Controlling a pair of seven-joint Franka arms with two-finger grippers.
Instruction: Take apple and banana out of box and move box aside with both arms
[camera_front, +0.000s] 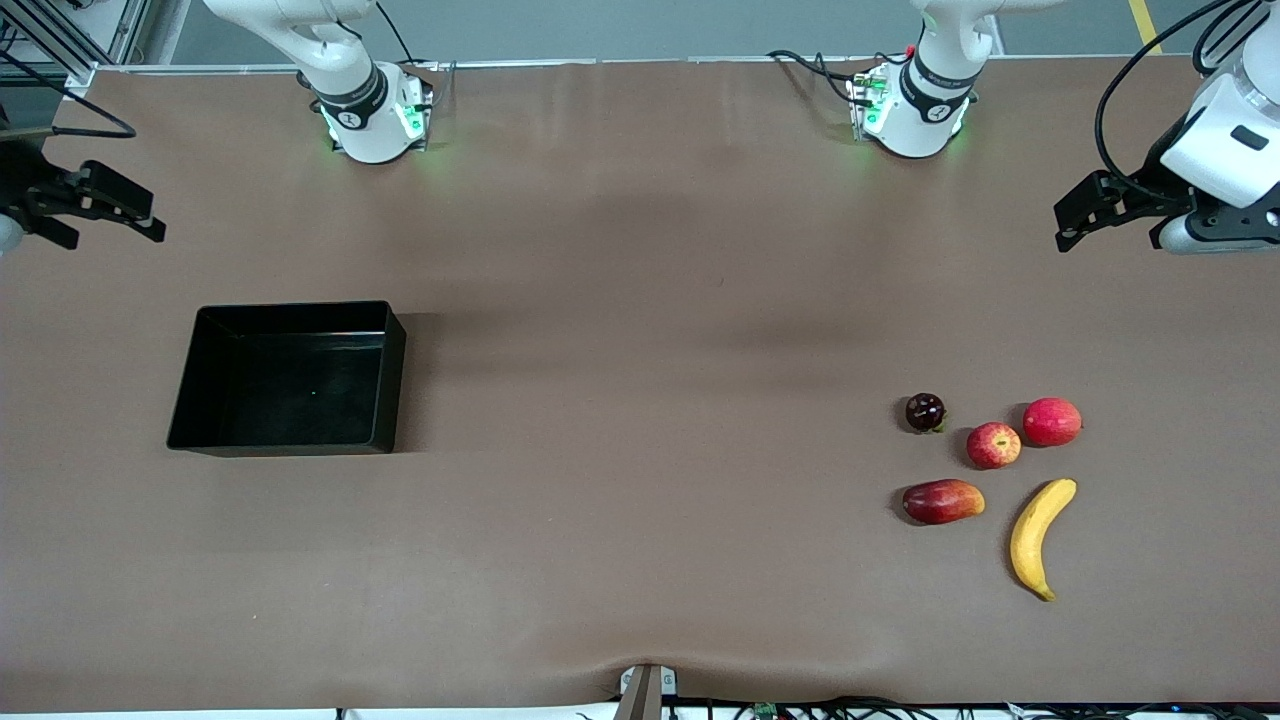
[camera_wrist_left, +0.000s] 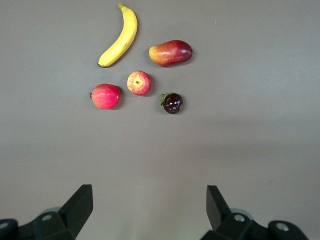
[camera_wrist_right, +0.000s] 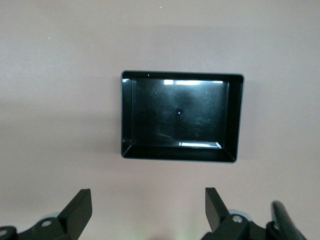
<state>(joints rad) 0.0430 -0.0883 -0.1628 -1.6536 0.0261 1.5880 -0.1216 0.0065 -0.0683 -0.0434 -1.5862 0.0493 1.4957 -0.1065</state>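
The banana (camera_front: 1036, 535) lies on the table (camera_front: 640, 300) toward the left arm's end, nearest the front camera of the fruit cluster. The apple (camera_front: 993, 445) sits farther from the camera, between a plain red fruit (camera_front: 1051, 421) and a dark purple fruit (camera_front: 925, 412), with a red-orange mango-like fruit (camera_front: 942, 501) beside the banana. None of them touch. The black box (camera_front: 290, 378) rests upright and holds nothing, well apart at the right arm's end. The left gripper (camera_front: 1085, 215) hangs over the table past the fruits, jaws spread wide; the right gripper (camera_front: 120, 210) hangs over the table near the box, jaws also wide, gripping nothing.
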